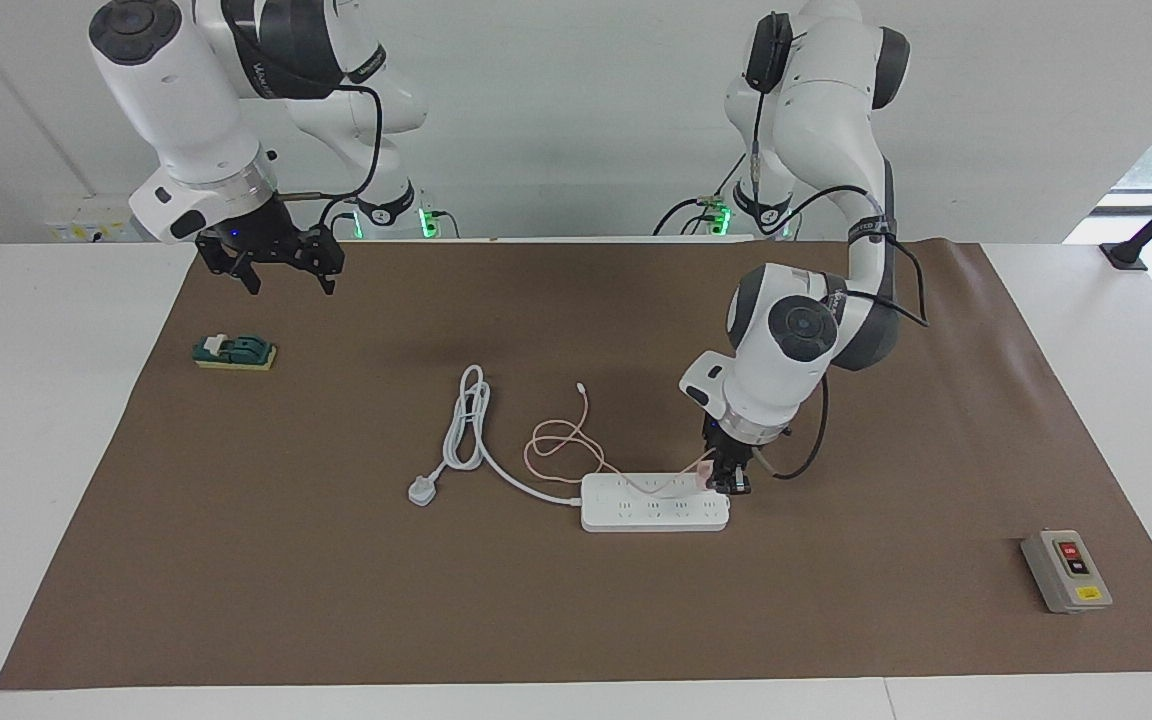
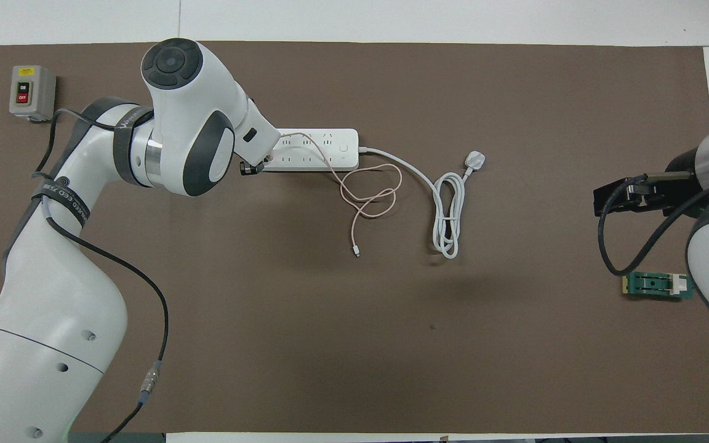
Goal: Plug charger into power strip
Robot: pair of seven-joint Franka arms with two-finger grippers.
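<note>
The white power strip (image 1: pixel 651 512) lies flat mid-table; it also shows in the overhead view (image 2: pixel 349 161). My left gripper (image 1: pixel 727 487) points down at the strip's end toward the left arm's base. It is shut on the small pale-pink charger (image 1: pixel 704 477), which sits just over the strip's end outlets. The charger's thin pink cable (image 1: pixel 561 440) runs across the strip and loops on the mat nearer the robots. In the overhead view the left wrist hides the charger; only the cable (image 2: pixel 367 197) shows. My right gripper (image 1: pixel 271 265) waits open, raised over the mat's corner near its base.
The strip's thick white cord (image 1: pixel 466 425) coils on the mat and ends in a grey-white three-pin plug (image 1: pixel 422 491). A grey box with red and black buttons (image 1: pixel 1066 570) stands toward the left arm's end. A small green part (image 1: pixel 234 352) lies below the right gripper.
</note>
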